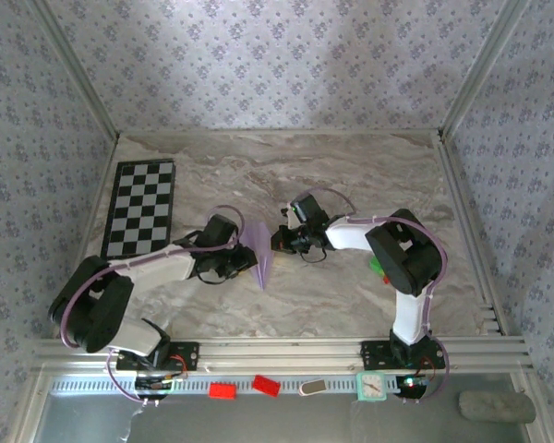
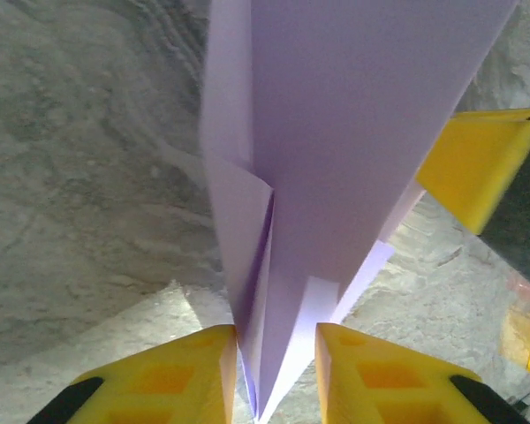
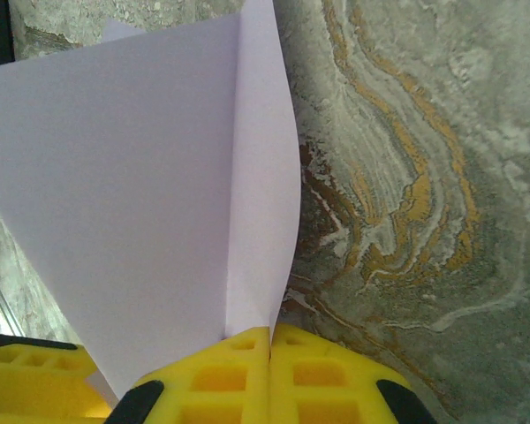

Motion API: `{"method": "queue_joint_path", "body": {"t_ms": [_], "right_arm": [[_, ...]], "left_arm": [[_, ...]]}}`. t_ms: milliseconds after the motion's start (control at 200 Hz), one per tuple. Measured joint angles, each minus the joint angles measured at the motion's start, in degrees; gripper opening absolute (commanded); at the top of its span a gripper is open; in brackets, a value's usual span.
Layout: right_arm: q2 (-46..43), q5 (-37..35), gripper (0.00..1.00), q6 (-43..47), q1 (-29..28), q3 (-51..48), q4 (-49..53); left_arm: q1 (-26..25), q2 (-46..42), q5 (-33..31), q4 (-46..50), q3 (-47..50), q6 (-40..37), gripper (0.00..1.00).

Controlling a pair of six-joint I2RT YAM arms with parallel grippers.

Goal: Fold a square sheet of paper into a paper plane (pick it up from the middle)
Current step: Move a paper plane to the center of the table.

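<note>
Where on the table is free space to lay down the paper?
Bare marble lies along the far wall, right of the checkerboard, and by the front rail between the arm bases. The centre is crowded: left gripper and right gripper meet at the paper plane.

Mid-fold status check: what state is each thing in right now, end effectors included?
paper plane: folded into a narrow pointed dart, pinched by one arm.
left end effector: open, paper plane between its jaws.
right end effector: shut on the paper plane.
checkerboard: lying flat on the table.
</note>
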State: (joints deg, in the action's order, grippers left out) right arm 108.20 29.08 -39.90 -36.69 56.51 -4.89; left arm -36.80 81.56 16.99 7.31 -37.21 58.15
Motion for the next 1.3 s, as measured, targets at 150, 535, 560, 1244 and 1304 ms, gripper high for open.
{"method": "queue_joint_path", "body": {"t_ms": [150,535,560,1244,1304], "right_arm": [[0.0,0.0,0.03,0.0,0.0,0.0,0.0],[0.0,-0.2,0.03,0.0,0.0,0.0,0.0],[0.0,-0.2,0.03,0.0,0.0,0.0,0.0],[0.0,-0.2,0.03,-0.2,-0.1,0.2,0.0],[0.0,-0.2,0.03,-0.2,-0.1,0.3,0.0]], "left_arm": [[-0.1,0.0,0.2,0.1,-1.4,0.0,0.27],[-0.8,0.3,-1.5,6.7,-5.2,-2.6,0.35],[-0.8,0.3,-1.6,7.2,-5.4,-2.7,0.35],[-1.2,2.1,-1.3,9.4,-7.2,-5.1,0.39],[-1.2,2.4,-1.4,9.6,-7.3,-5.2,0.40]]}}
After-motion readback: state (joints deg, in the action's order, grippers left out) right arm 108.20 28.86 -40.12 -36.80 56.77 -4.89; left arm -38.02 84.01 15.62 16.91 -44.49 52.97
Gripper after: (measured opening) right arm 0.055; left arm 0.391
